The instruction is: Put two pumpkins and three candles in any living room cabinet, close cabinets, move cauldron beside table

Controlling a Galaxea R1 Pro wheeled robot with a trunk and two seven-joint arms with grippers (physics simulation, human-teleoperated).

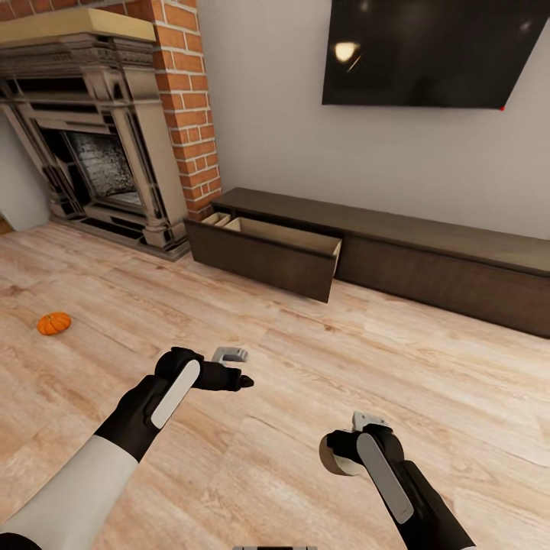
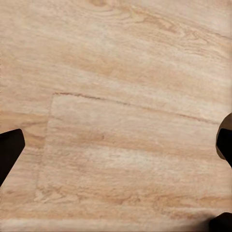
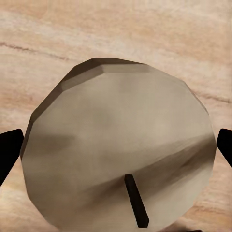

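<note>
Surveying the head view: one pumpkin (image 1: 54,323), orange and ribbed, lies on the wooden floor (image 1: 305,367) at the left, well apart from both arms and near the stone fireplace (image 1: 92,145) with its brick column (image 1: 187,99). Cabinet (image 1: 397,252), long and dark brown, stands against the grey wall under a wall-mounted screen (image 1: 431,52); its leftmost drawer (image 1: 267,256) is pulled out, pale inside, contents not discernible. Left end effector (image 1: 243,380) hovers over bare floor with nothing in it. Right end effector (image 1: 336,451) carries a candle (image 1: 333,456), a tan stub seen at its left side, low over the floor.

Left wrist view: plank floor (image 2: 116,116) beneath; dark fingertips (image 2: 8,147) sit at opposite edges, spread wide, nothing between them.

Right wrist view: candle (image 3: 118,145), seen end-on as a beige faceted disc with a short dark wick, sits between the two dark fingertips (image 3: 9,150), which pinch it from either side; floor (image 3: 116,34) behind.
</note>
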